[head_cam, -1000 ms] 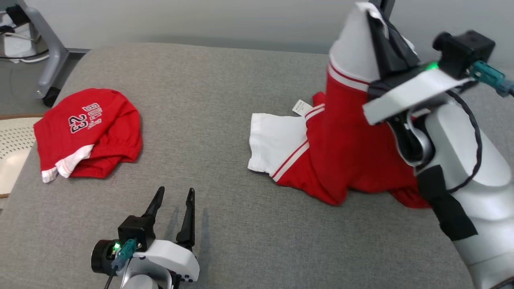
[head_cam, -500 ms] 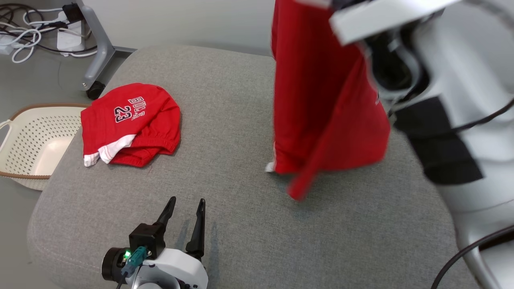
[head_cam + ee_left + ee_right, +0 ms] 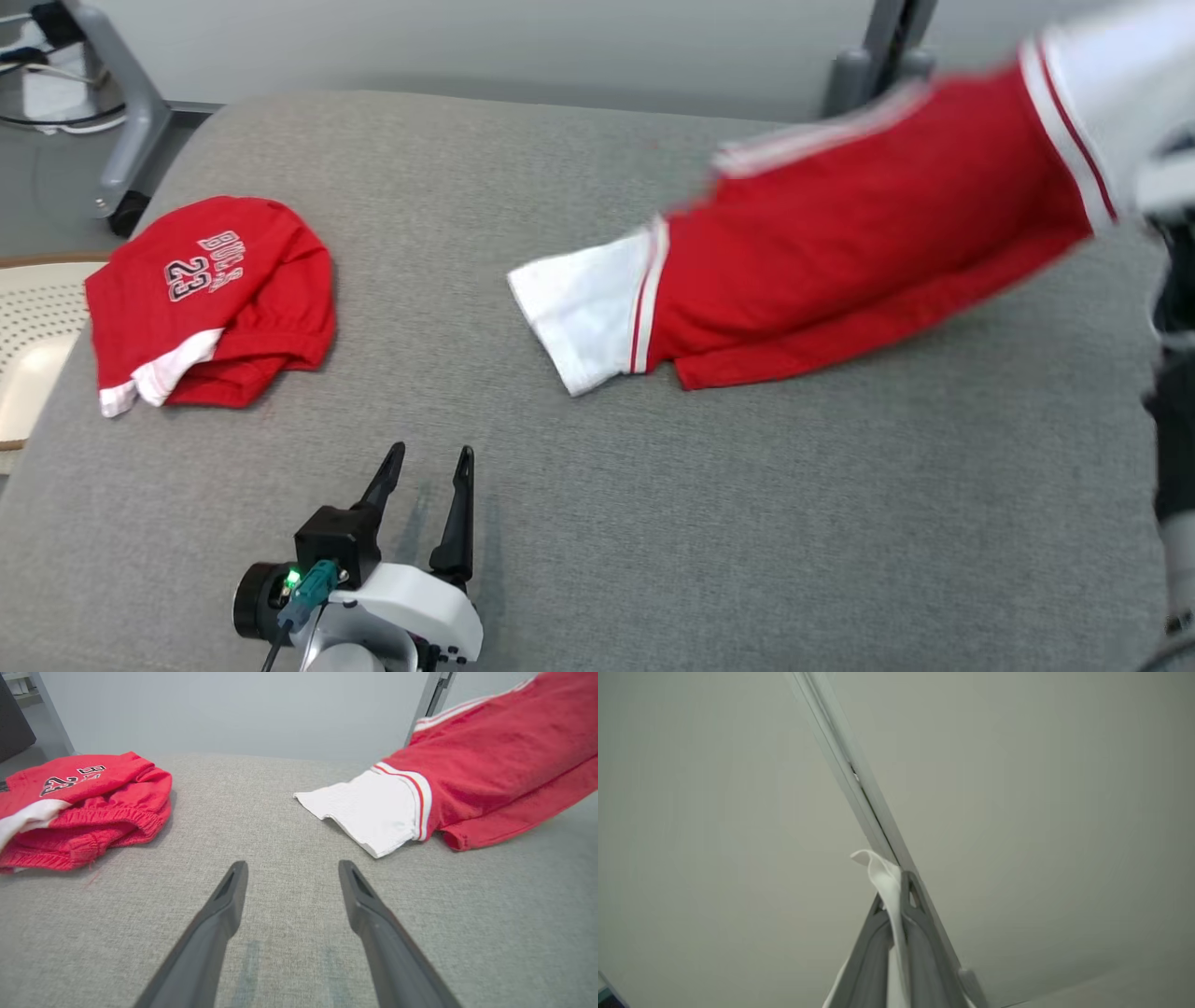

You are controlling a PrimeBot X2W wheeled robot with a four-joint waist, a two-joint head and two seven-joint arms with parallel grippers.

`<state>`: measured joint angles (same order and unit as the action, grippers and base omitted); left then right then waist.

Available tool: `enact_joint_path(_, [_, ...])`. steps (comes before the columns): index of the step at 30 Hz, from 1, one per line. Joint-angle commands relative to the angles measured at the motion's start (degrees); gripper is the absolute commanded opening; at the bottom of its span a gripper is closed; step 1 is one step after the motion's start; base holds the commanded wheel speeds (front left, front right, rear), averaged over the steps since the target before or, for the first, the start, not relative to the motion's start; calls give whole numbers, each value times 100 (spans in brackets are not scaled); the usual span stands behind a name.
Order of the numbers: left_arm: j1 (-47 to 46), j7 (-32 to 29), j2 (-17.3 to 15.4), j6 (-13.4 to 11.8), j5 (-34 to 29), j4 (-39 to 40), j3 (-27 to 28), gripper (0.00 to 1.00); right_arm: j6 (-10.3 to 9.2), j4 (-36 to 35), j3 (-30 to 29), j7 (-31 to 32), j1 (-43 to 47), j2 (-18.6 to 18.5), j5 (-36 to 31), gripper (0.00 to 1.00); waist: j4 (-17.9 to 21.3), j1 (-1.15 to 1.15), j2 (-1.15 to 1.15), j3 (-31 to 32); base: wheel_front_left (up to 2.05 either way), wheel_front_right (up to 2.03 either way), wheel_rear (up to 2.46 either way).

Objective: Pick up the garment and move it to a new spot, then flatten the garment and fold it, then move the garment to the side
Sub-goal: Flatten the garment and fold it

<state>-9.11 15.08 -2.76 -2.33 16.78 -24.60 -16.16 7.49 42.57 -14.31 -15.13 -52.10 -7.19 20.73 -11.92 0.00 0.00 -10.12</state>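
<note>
- Stretching slantwise across the grey cushion point(image 3: 579, 523), the red-and-white garment point(image 3: 840, 271) has its white hem end lying flat near the cushion's middle. Its other end is lifted clear toward the cushion's far right corner, and that raised part is blurred.
- The right gripper point(image 3: 894, 889) has its fingers pinched tight on a white fold at the garment's raised end, with a strip of cloth poking out past the tips.
- The left gripper point(image 3: 429, 457) hangs low over the cushion's near left part. Its two dark fingers are spread wide with nothing between them, pointing toward the cushion's middle and stopping short of the white hem.
- Red shorts printed BULLS 23 point(image 3: 210, 299) lie bunched near the cushion's left edge, well apart from the garment.
- A cream perforated basket point(image 3: 33, 336) sits just off the cushion's left side.
- A grey stand leg point(image 3: 117, 140) with a castor is beyond the cushion's far left corner, and a grey post point(image 3: 882, 47) rises behind its far right.
</note>
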Motion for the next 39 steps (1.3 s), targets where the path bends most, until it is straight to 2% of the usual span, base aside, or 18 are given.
enact_joint_path(1, [-105, 12, -25, -6, -28, 22, 10, 100, 1, 51, -158, -2, 177, -78, -57, 0, 133, 0, 0, -109, 0, 0, 0])
enact_joint_path(6, [-216, 13, -27, 35, -115, 10, 65, 100, 1, 216, -1013, -3, 1263, -107, -749, 0, 339, 0, 0, -229, 0, 0, 0])
enact_joint_path(7, [-231, 12, -23, 52, -130, 6, 79, 100, 1, 218, -1137, -2, 1442, -84, -867, 11, 367, 0, 0, -238, 0, 0, 0])
enact_joint_path(8, [-237, 12, -23, 76, -146, -8, 93, 100, 1, 224, -1232, -2, 1617, -27, -966, 43, 401, 0, 0, -239, 0, 0, 0])
enact_joint_path(9, [-231, 12, -24, 72, -166, -14, 111, 100, 1, 259, -1280, -2, 1769, 35, -1044, 99, 435, 0, 0, -235, 0, 0, 0])
enact_joint_path(13, [-192, 13, -24, 105, -215, -34, 164, 100, 1, 50, -1317, -3, 2135, 208, -1332, 100, 571, 0, 0, -195, 0, 0, 0])
enact_joint_path(17, [-154, 12, -25, 120, -216, -26, 188, 100, 1, -491, -1120, -2, 2430, 313, -1640, 100, 693, 0, 0, -133, 0, 0, 0])
enact_joint_path(21, [-176, 13, -24, 122, -146, 34, 170, 100, 1, -1391, -470, -2, 2789, 387, -1957, 100, 843, 0, 0, -93, 0, 0, 0])
enact_joint_path(25, [-321, 13, -25, 153, -80, 99, 77, 100, 1, -1931, 107, -1, 3068, 413, -2084, 100, 1002, 0, 0, -167, 0, 0, 0])
enact_joint_path(31, [-574, 13, -23, 272, 15, 51, -223, 100, 0, -2246, 525, -2, 3152, 410, -1954, 100, 1295, 0, 0, -365, 0, 0, 0])
enact_joint_path(39, [-1049, 12, -31, 479, 315, -367, -592, 100, 0, -2351, 806, -2, 3011, 413, -1616, 100, 1807, 0, 0, -784, 0, 0, 0])
